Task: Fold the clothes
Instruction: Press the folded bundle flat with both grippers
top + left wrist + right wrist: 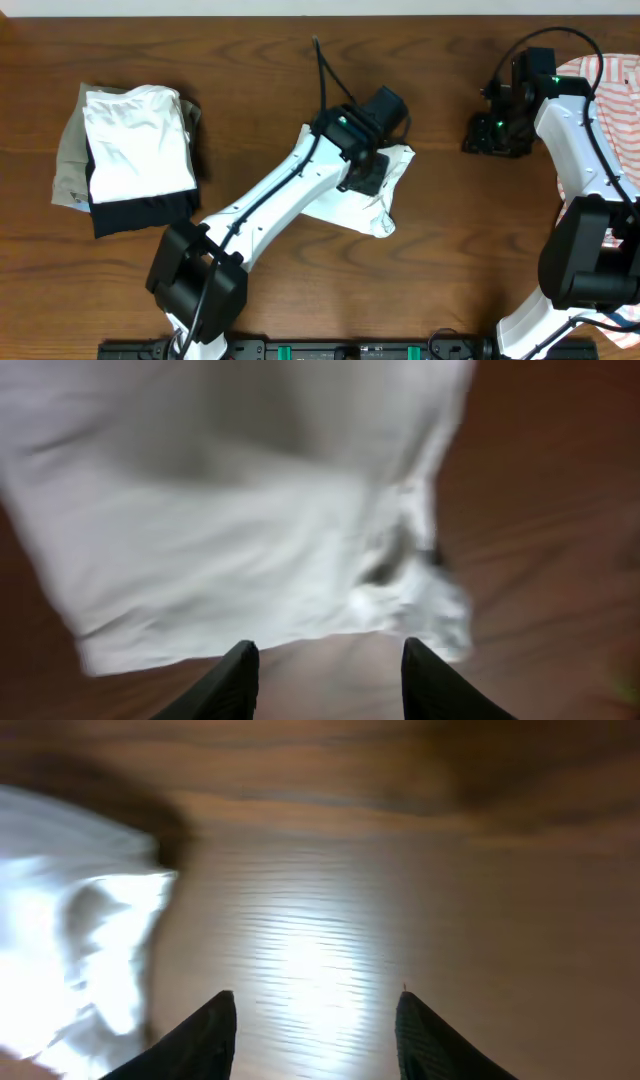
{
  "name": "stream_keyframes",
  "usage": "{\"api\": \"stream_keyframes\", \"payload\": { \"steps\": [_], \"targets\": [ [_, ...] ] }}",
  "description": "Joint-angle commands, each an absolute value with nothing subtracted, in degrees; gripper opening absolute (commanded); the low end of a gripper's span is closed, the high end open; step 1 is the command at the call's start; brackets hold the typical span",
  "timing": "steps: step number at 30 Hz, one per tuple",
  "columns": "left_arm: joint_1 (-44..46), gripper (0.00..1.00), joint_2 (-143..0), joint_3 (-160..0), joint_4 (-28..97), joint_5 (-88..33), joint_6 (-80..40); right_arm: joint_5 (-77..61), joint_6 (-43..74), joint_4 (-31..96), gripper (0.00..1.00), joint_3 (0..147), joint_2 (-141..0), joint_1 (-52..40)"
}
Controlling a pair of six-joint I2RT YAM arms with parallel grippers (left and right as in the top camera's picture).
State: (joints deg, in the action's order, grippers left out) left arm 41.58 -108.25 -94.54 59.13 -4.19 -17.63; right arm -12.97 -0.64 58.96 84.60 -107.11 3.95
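**While the left arm works the white garment, the right moves too**

Where the table (pixel 250 80) runs bare at centre, one white garment (pixel 375 215) lies partly folded, rumpled along its near-right corner. Left gripper (pixel 365 175) is over its middle. In the left wrist view the two fingers stand apart with only wood between them and the cloth spread just beyond the tips. Nothing is held. That view is soft with blur, but the fingers are well clear of the cloth.

Right gripper (pixel 495 135) hangs over bare wood, well right of the garment. Its wrist view shows the fingers parted and empty. A pale fold at the left of that view is probably the same garment's edge.

A stack of folded clothes (pixel 135 150) sits at far left: white on top, dark under it, beige at the bottom. A striped garment (pixel 615 75) waits at the far right edge, partly behind the right arm.

Step in hand, as I read it: finishing the white piece, either the last fold or smoothing, then carrying it to the stack.

Next move calls for:
- bringing the left fingers down on a clean edge, not the bunched corner;
- closing on every layer, so the fold holds when lifted;
- the right arm pinning or taking the other side.
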Motion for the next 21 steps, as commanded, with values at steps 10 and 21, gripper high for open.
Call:
{"api": "stream_keyframes", "payload": {
  "steps": [10,21],
  "targets": [
    [33.43,0.47,-108.71,-93.21,59.40,-0.40,-27.57,-38.44,-9.91,51.57,0.39,84.31,-107.66,-3.40],
    [29.47,0.47,-113.60,-91.29,48.51,-0.36,-21.71,-36.03,-2.15,43.79,0.41,84.31,-112.14,-12.67]
  ]
}}
